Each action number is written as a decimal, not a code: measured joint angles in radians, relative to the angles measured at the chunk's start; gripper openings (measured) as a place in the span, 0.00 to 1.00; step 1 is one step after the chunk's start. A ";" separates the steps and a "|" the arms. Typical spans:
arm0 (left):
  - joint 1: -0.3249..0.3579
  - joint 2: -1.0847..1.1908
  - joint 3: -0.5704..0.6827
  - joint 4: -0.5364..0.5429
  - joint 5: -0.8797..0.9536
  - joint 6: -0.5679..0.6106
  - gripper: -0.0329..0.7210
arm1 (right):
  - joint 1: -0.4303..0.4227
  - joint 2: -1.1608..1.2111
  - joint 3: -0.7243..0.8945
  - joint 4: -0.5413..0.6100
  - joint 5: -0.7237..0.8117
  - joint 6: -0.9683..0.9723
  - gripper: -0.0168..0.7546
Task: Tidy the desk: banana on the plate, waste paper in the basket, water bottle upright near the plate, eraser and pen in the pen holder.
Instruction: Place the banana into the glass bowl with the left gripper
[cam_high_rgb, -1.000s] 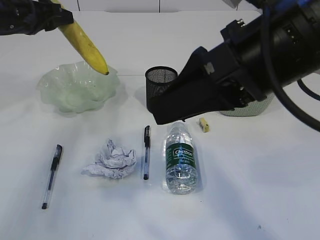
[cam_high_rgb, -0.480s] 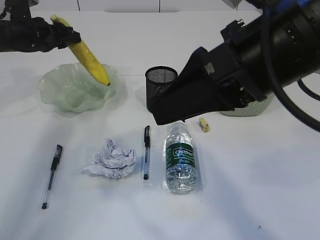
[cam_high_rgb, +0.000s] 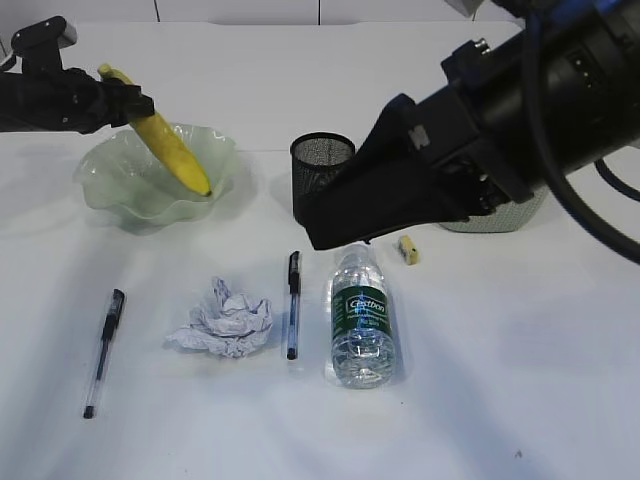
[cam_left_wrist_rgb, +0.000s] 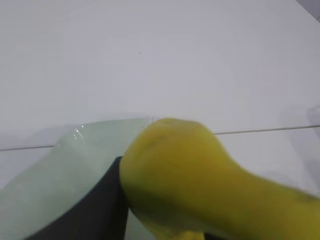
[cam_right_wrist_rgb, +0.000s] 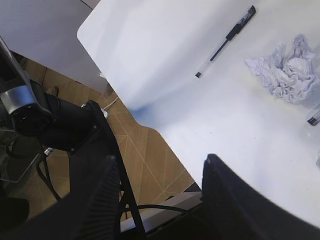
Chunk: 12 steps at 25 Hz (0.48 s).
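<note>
holding the banana (cam_high_rgb: 165, 148) in my left gripper (cam_high_rgb: 112, 100), which is clamped on its stem end, i've got the fruit slanting down with its dark tip inside the plate (cam_high_rgb: 115, 200), at or just above the bottom; i can't tell from here whether it touches. the left wrist view shows little but yellow skin in front of the pale green dish, so the exterior view is my guide.

so the step in hand is the first one: banana onto the plate. i judge the next move as a gentle lowering until the fruit lies along the dish, then parting the jaws and lifting clear without dragging the ruffled rim.

my right gripper (cam_right_wrist_rgb: 157, 192) hangs idle above the desk (cam_high_rgb: 500, 380), jaws apart and holding nothing.

everything else waits. the waste paper (cam_high_rgb: 225, 320) lies in front of the plate, a pen (cam_high_rgb: 292, 315) just right of it and another pen (cam_high_rgb: 104, 350) well to the left. the water bottle (cam_high_rgb: 361, 318) is on its side beside the middle pen, the eraser (cam_high_rgb: 408, 248) sits behind it, and the pen holder (cam_high_rgb: 318, 160) stands further back. the basket (cam_high_rgb: 500, 212) is mostly hidden by my right arm.
</note>
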 joint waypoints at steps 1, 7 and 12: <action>0.000 0.004 0.000 0.000 0.000 0.000 0.39 | 0.000 0.000 0.000 0.000 0.000 0.000 0.54; 0.000 0.009 0.000 0.000 -0.004 0.000 0.39 | 0.000 0.000 0.000 0.000 0.000 0.000 0.54; 0.000 0.009 0.000 0.000 -0.007 0.000 0.43 | 0.000 0.000 0.000 0.000 0.000 0.000 0.54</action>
